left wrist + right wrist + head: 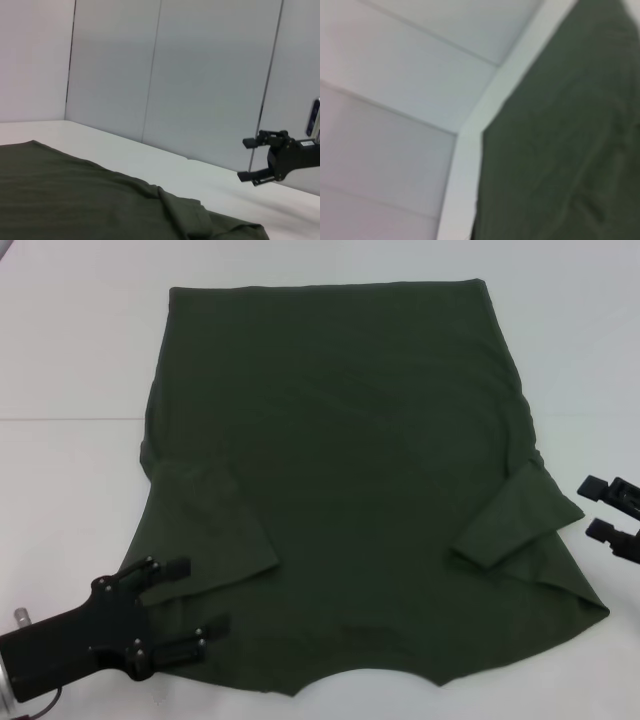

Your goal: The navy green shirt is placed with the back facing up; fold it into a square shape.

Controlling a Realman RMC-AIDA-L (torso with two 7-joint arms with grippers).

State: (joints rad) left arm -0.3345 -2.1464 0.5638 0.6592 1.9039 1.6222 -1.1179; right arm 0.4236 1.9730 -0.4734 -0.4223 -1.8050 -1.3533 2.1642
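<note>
A navy green shirt (350, 490) lies flat on a white desk (70, 360), plain side up, covering most of the middle. Its straight hem lies toward the far edge; the curved neckline sits at the near edge. Both short sleeves are folded inward onto the body.

The left gripper (190, 602) hovers over the shirt's near left corner, by the shoulder, its jaws spread wide with nothing between them. The right gripper (594, 508) waits just beyond the shirt's right side, near the desk's right edge, jaws also apart and empty.

The step in hand appears to be taking hold of the near shoulder corners to fold the shirt. To do it well, each gripper should probably pinch only the cloth's edge at matching points on either side, so the fold runs straight. Lifting both sides evenly and keeping the tucked sleeves from slipping out would help the result stay square.
</note>
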